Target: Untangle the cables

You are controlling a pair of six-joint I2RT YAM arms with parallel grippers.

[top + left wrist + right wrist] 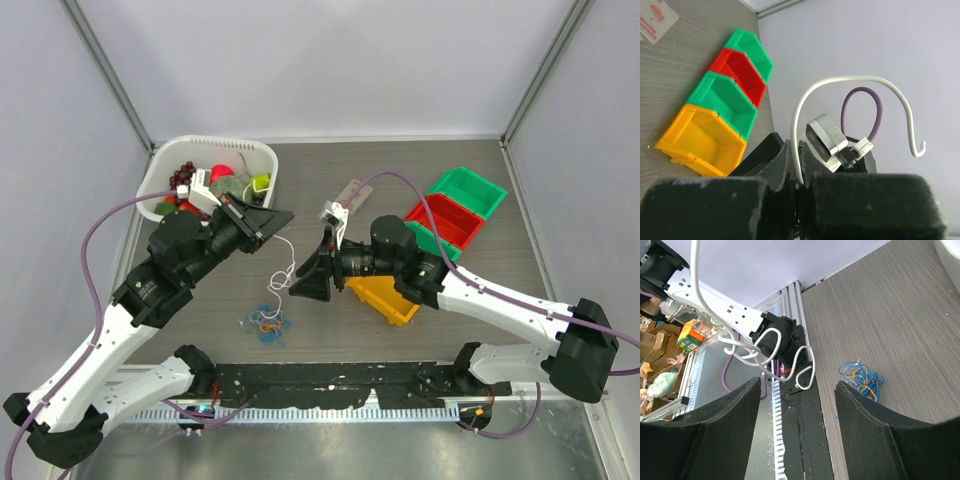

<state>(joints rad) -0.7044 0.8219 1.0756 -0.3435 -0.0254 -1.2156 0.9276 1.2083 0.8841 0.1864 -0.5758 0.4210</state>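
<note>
White cable (pixel 855 77) is clamped in the left gripper (pixel 794 159), whose fingers are pressed together on it. In the left wrist view it is seen rising out of the fingers, arcing over to the right and dropping to a free end bent into a small hook. From above, its long axis is seen running from the left gripper toward the near edge. The lower part is curled in loose loops just beside the right gripper (pixel 306 282). Whether those loops touch the worktop (pixel 420 160) cannot be told. The right gripper's fingers are held wide apart, and the loops are seen beyond the gap in the right wrist view.

The other cables are left as a clump (pixel 267 325) of blue and orange wires, flat on the worktop near the front edge, between the two arms. It is a compact knot with no clear long axis, apart from the white cable.

Containers:
- A white basket (pixel 158 168) is set at the far left. Dark red beads (pixel 183 177) and mixed red, green and yellow-green pieces (pixel 225 175) are held in it.
- Four bins are lined up diagonally at the right: yellow bin (pixel 385 300) nearest, then near green bin (pixel 722 102), red bin (pixel 445 220), far green bin (pixel 468 190). The yellow bin and near green bin are partly covered by the right arm in the top view.

Writing: red print is seen on a clear packet (pixel 355 190) lying beyond the grippers, too small to be read.
</note>
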